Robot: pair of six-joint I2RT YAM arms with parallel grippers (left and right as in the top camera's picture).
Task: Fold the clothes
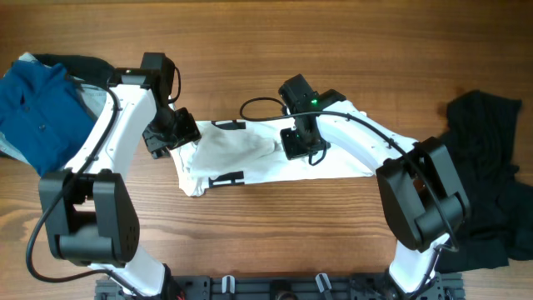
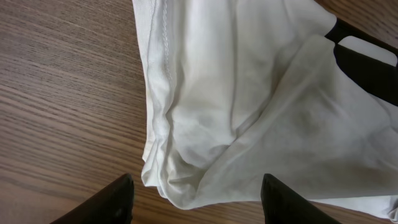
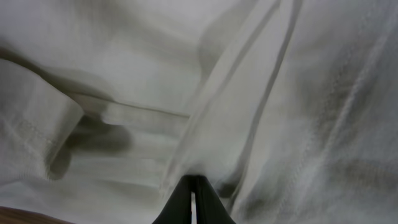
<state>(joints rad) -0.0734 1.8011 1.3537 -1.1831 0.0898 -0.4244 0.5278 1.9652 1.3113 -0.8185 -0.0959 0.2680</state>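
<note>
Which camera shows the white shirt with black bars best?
The overhead view: nearly all of the crumpled white fabric T-shirt is visible there. The left wrist view shows only its stitched edge, some folds and a black bar; the right wrist view shows only close folds.

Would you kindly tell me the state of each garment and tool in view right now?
White T-shirt: bunched, partly folded.
Blue garment: crumpled, unfolded.
Black garment: crumpled, unfolded.
Left tool: open over the T-shirt's corner.
Right tool: shut on a T-shirt fold.

no readable text, T-shirt point(image 1: 250, 154) print only black bars, no labels legible
</note>
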